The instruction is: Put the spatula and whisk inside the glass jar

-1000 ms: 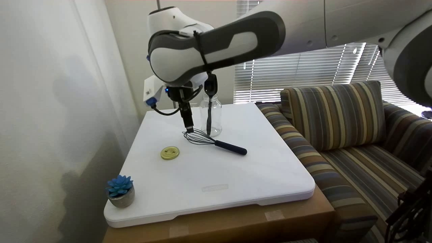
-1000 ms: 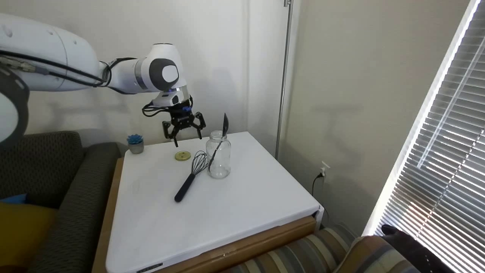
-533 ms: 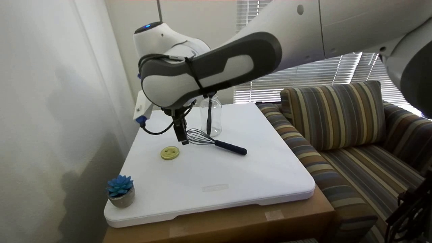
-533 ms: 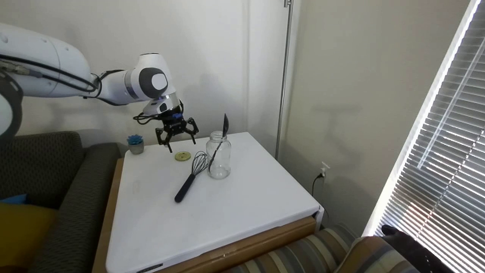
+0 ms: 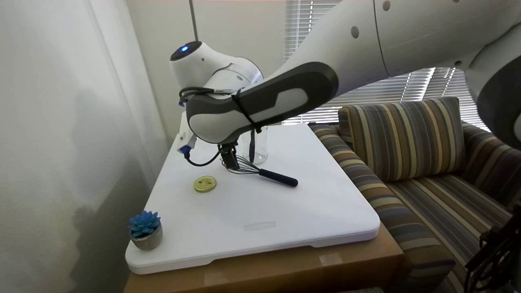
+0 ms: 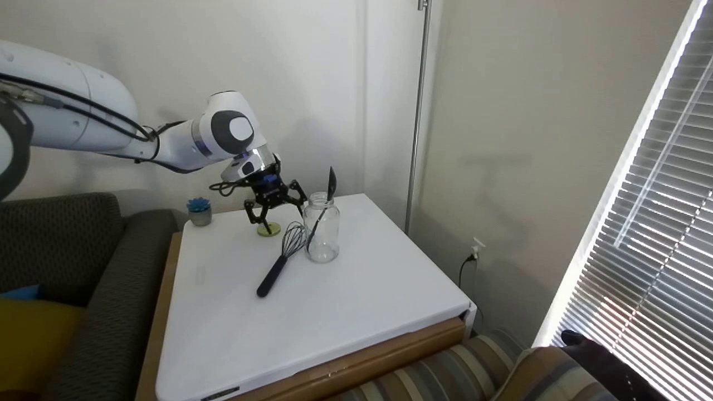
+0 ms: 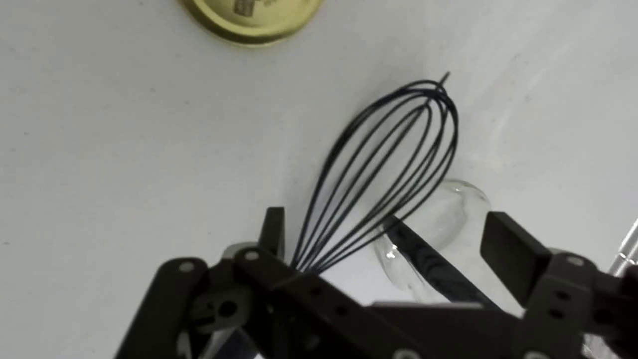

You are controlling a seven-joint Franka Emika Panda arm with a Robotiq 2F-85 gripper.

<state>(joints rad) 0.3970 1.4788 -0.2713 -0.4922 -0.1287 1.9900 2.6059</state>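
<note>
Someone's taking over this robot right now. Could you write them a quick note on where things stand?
Gripper: open, holding nothing, near the whisk.
Whisk: lying on the white table beside the glass jar; whether they touch is unclear.
Done: the spatula leans inside the jar, head above the rim.
Left: grip the whisk and put it in the jar.

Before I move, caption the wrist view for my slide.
Whisk seen partly between the open fingers, spatula handle inside the glass jar, gold lid cropped at the picture's top edge.
</note>
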